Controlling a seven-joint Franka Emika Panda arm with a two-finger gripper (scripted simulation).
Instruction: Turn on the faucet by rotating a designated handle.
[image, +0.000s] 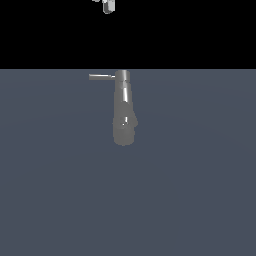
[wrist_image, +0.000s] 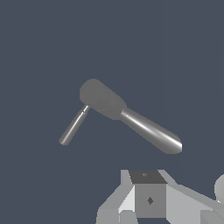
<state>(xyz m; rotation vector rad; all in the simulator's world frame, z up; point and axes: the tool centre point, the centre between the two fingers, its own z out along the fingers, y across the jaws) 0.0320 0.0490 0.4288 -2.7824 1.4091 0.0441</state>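
Note:
The faucet (image: 123, 107) is a grey metallic column standing on the dark floor in the middle of the exterior view, with its wider, lumpy end toward the viewer. The handle (image: 101, 76), a thin short rod, sticks out from the column's narrow far end toward the exterior view's left. My gripper (image: 106, 6) shows only as a small white piece at the frame's top edge, far from the handle and touching nothing. In the wrist view the faucet (wrist_image: 131, 116) and the handle (wrist_image: 73, 127) lie ahead of my gripper (wrist_image: 148, 199). I cannot make out how the jaws stand.
A flat, dark grey-blue floor (image: 200, 200) stretches all around the faucet. Beyond its far edge the background is black.

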